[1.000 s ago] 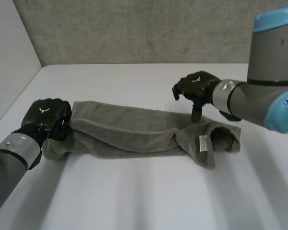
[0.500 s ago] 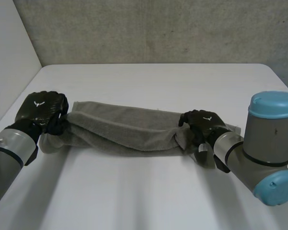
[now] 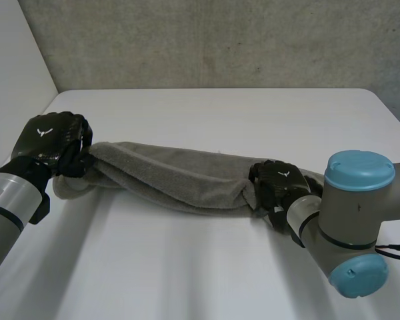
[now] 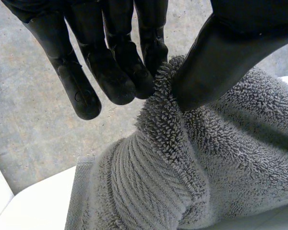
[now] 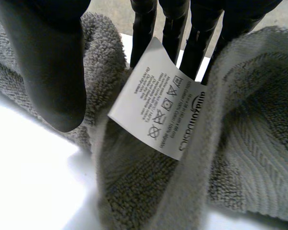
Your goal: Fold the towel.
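Head view, table read as a clock face.

- 9 o'clock: left hand is raised off the table and closed on the towel at its left end. In the left wrist view the thumb presses the terry edge against the fingers, which is a pinch rather than a full wrap.
- Centre: the grey towel runs as a long bunched band from 9 o'clock towards 4 o'clock. Its left end is lifted, and its middle appears to rest on the table.
- 4 o'clock: right hand is curled round the towel's right end. In the right wrist view the thumb is on one side and the fingers on the other, with the white care label hanging between them.

Judgement: both ends are gripped, so the step in hand looks like lifting and spreading the towel before a fold. To do it well:
- Draw the hands apart evenly so the bunched band opens flat.
- Keep both ends level.
- Deepen the left pinch, since its hold on the edge looks shallow.
- Avoid twisting the cloth (a twist is already visible near the right hand).

Counts: towel 1, care label 1, robot hands 2, table 1.
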